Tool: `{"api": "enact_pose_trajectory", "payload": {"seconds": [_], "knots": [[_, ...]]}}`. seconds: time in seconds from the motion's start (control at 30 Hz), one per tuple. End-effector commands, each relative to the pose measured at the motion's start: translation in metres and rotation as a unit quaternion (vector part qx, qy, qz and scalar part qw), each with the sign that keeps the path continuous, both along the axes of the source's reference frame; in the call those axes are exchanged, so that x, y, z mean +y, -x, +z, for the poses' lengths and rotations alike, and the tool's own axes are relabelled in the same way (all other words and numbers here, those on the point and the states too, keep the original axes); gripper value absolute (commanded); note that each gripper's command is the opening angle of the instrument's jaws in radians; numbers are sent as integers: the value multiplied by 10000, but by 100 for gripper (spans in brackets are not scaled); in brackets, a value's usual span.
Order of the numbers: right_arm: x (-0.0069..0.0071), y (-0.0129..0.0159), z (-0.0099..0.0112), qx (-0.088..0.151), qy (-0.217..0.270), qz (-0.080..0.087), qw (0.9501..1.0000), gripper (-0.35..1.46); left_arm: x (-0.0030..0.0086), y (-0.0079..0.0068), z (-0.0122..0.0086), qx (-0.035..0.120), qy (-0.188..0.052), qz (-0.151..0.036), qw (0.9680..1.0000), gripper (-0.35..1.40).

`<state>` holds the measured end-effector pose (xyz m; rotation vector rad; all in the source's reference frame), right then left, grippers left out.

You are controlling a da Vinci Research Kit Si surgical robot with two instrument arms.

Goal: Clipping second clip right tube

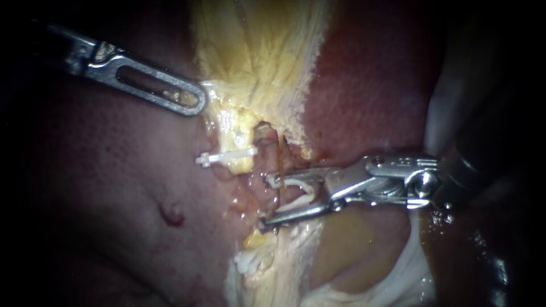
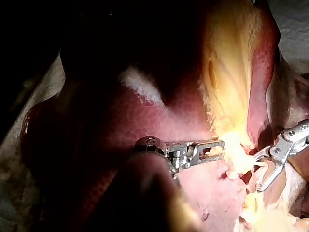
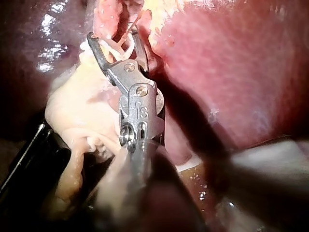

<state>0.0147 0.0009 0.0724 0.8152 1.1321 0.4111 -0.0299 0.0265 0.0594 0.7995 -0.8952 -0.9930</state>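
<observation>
Endoscope view: right instrument (image 1: 266,200) lies level, jaws spread, gripping a clip (image 1: 296,183) around right tube (image 1: 280,156)

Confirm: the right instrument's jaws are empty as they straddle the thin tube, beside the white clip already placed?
Not empty. In the endoscope view the right instrument holds a loaded clip in its jaws, spread around the thin tube, beside the placed clip.

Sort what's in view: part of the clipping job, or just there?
In the job:
right instrument
loaded clip
right tube

Just there:
left instrument
set clip on the left tube
liver
</observation>
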Motion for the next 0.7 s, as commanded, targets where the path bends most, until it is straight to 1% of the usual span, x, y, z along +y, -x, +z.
{"api": "enact_pose_trajectory", "payload": {"seconds": [0.03,0.17,0.43,0.57,0.7], "knots": [[-1,-2,1,17,-25,-22,10000,49,0,1,0,1,0,-3,10000,-35],[-3,-7,2,137,-143,-132,9997,49,0,1,0,2,0,-5,10000,-35],[-4,-7,-2,222,-287,-81,9993,49,0,1,0,2,0,-4,10000,-35],[-7,-5,-9,363,-429,-56,9984,49,0,1,0,1,-1,-3,10000,-35],[-12,-6,-20,532,-569,-114,9969,49,0,1,0,0,-1,-2,10000,-35]]}}
